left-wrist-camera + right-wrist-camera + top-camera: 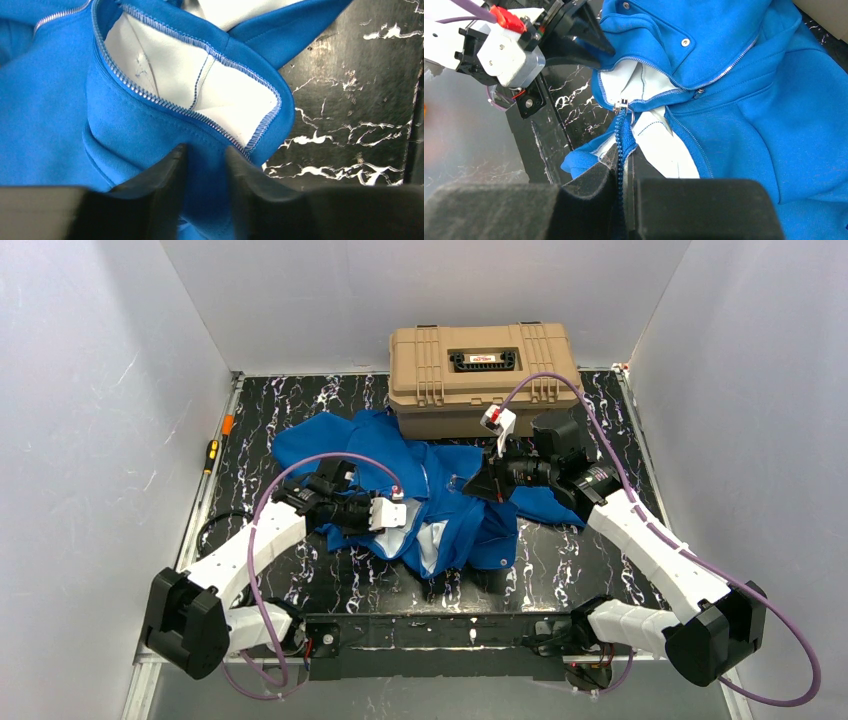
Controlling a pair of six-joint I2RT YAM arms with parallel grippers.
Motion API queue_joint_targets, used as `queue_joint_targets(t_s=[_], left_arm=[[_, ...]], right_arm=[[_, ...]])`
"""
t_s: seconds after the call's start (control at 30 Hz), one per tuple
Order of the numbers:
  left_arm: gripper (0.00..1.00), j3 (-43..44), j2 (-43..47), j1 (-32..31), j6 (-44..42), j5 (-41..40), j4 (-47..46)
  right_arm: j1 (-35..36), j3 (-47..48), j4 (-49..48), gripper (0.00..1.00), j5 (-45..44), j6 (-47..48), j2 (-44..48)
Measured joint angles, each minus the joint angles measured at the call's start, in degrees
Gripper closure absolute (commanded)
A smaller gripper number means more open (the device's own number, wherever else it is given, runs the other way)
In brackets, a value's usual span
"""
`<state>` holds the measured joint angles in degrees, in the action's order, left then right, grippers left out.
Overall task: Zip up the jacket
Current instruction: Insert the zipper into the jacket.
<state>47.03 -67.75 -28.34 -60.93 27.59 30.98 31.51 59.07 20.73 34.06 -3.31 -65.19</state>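
Observation:
The blue jacket (440,495) lies crumpled mid-table with its pale lining showing. My left gripper (402,516) is at its near-left edge. In the left wrist view its jaws (206,150) are open over a fold of blue fabric just below the open zipper teeth (150,95). My right gripper (472,483) is over the jacket's middle. In the right wrist view it (625,150) is shut on the joined zipper strip of the jacket (744,115). The metal slider (620,106) sits a short way beyond its tips. Above the slider the two front edges spread apart.
A tan hard case (480,375) stands at the back, touching the jacket's far edge. A screwdriver (211,453) and an orange item (228,424) lie along the left table edge. White walls enclose three sides.

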Motion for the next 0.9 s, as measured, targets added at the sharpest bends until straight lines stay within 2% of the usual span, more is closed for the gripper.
queue_joint_targets(t_s=[0.07, 0.27, 0.3, 0.33, 0.37, 0.5, 0.63, 0.7, 0.9], left_arm=[[0.94, -0.04, -0.55, 0.0, -0.55, -0.11, 0.26], [0.94, 1.4, -1.73, 0.0, 0.63, 0.42, 2.38], [0.9, 2.47, -1.81, 0.0, 1.6, 0.76, 2.95], [0.45, 7.37, -1.81, 0.0, 4.7, 2.56, 3.69], [0.41, 7.37, -1.81, 0.0, 4.7, 2.56, 3.69], [0.34, 12.46, 0.15, 0.11, 0.35, 6.08, 10.25], [0.29, 12.35, 3.72, 0.09, -7.93, 6.43, 16.7], [0.3, 11.67, 3.06, 0.11, -10.69, 5.95, 18.78], [0.3, 5.42, -1.09, 0.11, -11.93, 1.25, 13.46]], right_arm=[[0.0, -0.04, -0.17, 0.99, 0.0, 0.11, 0.0], [0.0, -0.66, -1.03, 0.99, -0.02, 0.15, 0.0], [0.0, -0.79, -1.05, 0.99, -0.02, 0.15, 0.0], [0.0, -0.81, -1.29, 0.99, -0.02, 0.15, 0.0], [0.0, -0.81, -1.29, 0.99, -0.02, 0.15, 0.0], [0.0, -0.9, -1.36, 0.99, -0.02, 0.15, 0.02], [0.0, -1.51, -1.51, 0.99, -0.02, 0.2, 0.37], [0.0, -1.53, -1.46, 0.99, -0.02, 0.22, 0.39], [0.0, -1.53, -1.38, 0.99, -0.04, 0.5, 0.55]])
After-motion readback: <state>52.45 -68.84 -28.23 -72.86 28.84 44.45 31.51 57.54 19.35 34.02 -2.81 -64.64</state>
